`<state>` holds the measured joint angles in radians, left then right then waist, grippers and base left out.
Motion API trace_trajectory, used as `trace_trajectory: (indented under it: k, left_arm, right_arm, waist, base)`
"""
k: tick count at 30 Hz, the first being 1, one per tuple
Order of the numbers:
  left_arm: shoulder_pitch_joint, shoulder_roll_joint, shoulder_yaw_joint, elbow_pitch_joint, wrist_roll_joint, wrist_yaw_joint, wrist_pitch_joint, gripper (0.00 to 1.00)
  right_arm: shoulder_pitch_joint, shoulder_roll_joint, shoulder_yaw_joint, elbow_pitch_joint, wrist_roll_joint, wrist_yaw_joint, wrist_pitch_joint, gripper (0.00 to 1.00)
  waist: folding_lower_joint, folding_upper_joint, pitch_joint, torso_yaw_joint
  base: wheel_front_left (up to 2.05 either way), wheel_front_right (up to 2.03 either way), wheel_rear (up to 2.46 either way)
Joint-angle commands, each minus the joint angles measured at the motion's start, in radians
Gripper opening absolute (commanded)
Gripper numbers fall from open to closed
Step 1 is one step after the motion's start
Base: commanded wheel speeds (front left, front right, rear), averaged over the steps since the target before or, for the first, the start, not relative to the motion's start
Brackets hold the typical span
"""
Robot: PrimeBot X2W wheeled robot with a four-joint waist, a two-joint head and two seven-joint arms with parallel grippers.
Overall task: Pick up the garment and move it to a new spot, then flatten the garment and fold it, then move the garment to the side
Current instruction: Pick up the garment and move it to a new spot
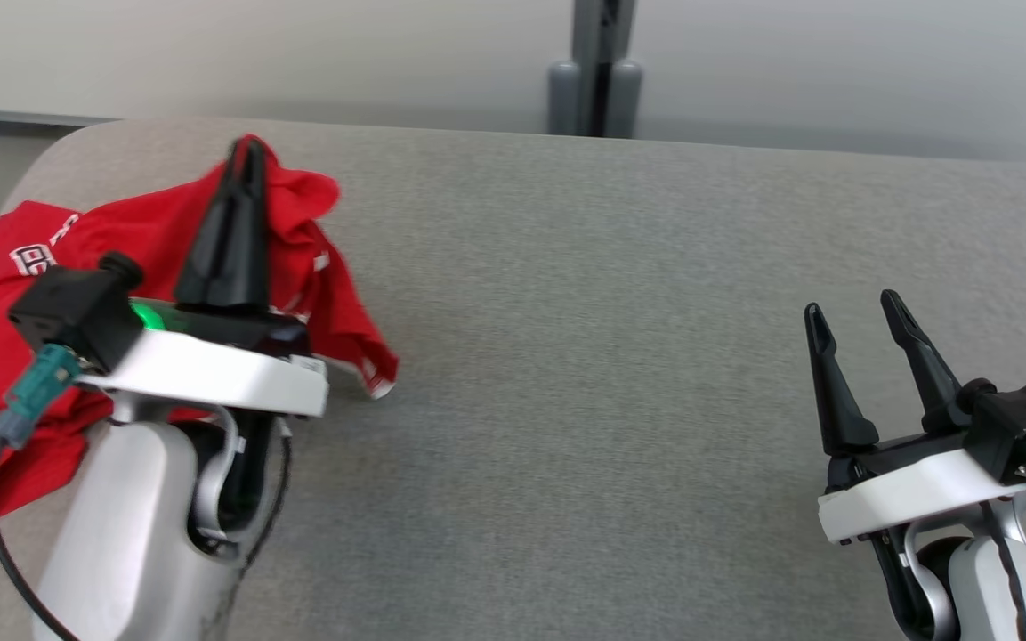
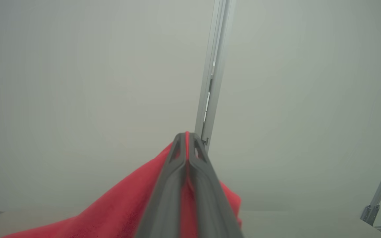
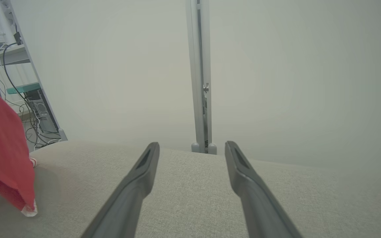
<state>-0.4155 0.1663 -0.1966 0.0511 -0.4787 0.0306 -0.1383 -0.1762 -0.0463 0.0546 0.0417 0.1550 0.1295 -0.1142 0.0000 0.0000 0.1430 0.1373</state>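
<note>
Left gripper (image 1: 246,150): clamped on a raised fold of the shirt (image 1: 148,236); the rest drapes below it onto the table (image 1: 610,294).
Right gripper (image 1: 851,304): spread wide, empty, with the shirt far to its left.
Head view adds: lettering (image 1: 32,258), partly behind the left wrist.
Right wrist view adds: shelf (image 3: 18,53) with cables.
Room: grey cloth table, pale wall, post (image 1: 597,71).
Cut off: the shirt's outer edge.

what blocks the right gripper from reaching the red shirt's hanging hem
Probably nothing: the right gripper is open and empty, bare grey surface lies between it and the garment, whose hem hangs free under the shut left gripper.
</note>
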Motion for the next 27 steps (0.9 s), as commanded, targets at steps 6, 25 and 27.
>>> trace_trajectory:
  k: [6,25,27]
  left_arm:
    - [0.032,-0.028,-0.081,-0.100,0.015,-0.006,0.059,0.00]
    - [-0.063,-0.083,-0.359,0.011,0.063,-0.099,0.160,0.00]
    - [-0.057,-0.096,-0.414,0.083,0.042,-0.119,0.163,0.00]
  right_arm:
    - [-0.013,-0.008,0.009,-0.001,0.019,0.002,-0.018,1.00]
    - [-0.021,-0.007,0.027,0.060,0.090,0.002,-0.102,1.00]
    - [-0.027,-0.007,0.030,0.070,0.100,0.002,-0.112,1.00]
  waist:
    - [0.0000,0.0000,0.043,-0.141]
    - [0.0000,0.0000,0.148,-0.410]
    - [0.0000,0.0000,0.165,-0.415]
  base:
    - [0.00,0.00,0.00]
    - [0.00,0.00,0.00]
    - [0.00,0.00,0.00]
